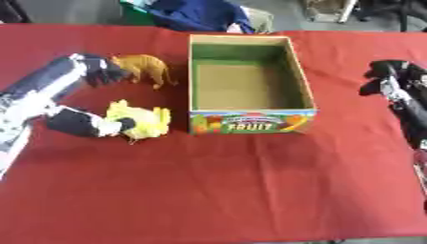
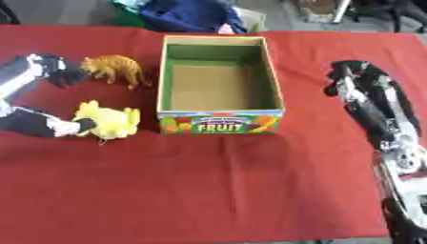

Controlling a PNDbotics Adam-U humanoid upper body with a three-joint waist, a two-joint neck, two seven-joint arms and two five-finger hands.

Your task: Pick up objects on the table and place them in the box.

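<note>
Box (image 1: 250, 121): we see it mid-table, well right of our left hand's fingers (image 1: 106, 71).
Tiger figure (image 1: 146, 66): just beyond those fingers.
Chick toy (image 1: 142, 121): touching the thumb (image 1: 108, 126).
Right hand (image 2: 350, 76): right of the box, apart.

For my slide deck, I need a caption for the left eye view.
Left hand reaches the yellow toy beside an empty fruit box; orange toy animal waits.

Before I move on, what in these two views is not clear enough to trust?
- Left hand: fingers blurred against the yellow toy; contact unclear.
- Right hand: a dark blur in both views, finger pose unreadable.
- Brown toy animal: details smeared.
- Box: near inside wall hidden by its own front.
</note>
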